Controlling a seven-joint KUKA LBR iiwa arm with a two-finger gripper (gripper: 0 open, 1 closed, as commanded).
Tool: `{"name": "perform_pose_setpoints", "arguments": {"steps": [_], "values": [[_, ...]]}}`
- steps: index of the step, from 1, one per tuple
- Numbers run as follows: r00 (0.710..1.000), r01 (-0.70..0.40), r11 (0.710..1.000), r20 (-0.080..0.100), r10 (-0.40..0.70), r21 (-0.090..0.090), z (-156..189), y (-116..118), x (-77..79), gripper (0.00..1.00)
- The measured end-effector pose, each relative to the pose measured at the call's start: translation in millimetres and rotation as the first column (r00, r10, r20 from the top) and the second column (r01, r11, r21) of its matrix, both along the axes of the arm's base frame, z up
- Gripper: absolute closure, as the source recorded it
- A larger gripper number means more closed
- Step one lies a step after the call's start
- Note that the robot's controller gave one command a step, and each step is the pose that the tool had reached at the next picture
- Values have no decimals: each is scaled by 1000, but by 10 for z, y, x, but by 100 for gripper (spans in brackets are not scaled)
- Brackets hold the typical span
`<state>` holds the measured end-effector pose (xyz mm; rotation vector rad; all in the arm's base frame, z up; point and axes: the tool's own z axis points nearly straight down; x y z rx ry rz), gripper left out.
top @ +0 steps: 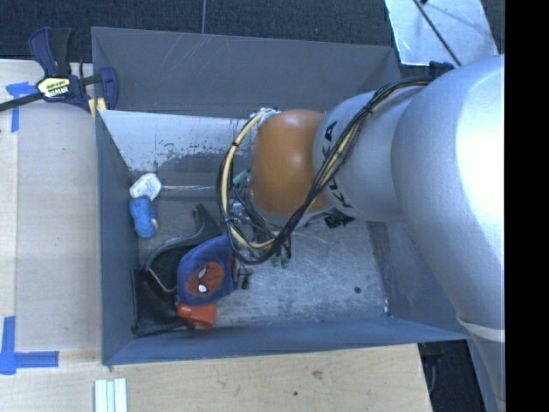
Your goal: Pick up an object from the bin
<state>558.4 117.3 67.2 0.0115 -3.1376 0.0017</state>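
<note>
My gripper [243, 266] shows as a dark part below the arm's orange cover, in the left middle of the bin. Right beside it on the left lies a blue rounded thing with a red Spider-Man face [204, 274]; whether they touch I cannot tell. An orange piece [199, 314] lies just below that blue thing, near the front wall. A black curved piece [204, 221] lies on the floor a little above it.
A blue bottle-like thing with a white cap [143, 204] lies by the left wall. A black smooth object [154, 294] fills the front left corner. The arm with its cables covers the bin's middle; bare grey floor shows at the right front.
</note>
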Motion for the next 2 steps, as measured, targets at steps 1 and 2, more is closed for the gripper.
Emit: {"name": "perform_pose_setpoints", "arguments": {"steps": [1,2], "values": [[1000,0,1000,6,-1,0,49,-6,25,100],[1000,-26,1000,17,26,0,66,13,-55,100]]}}
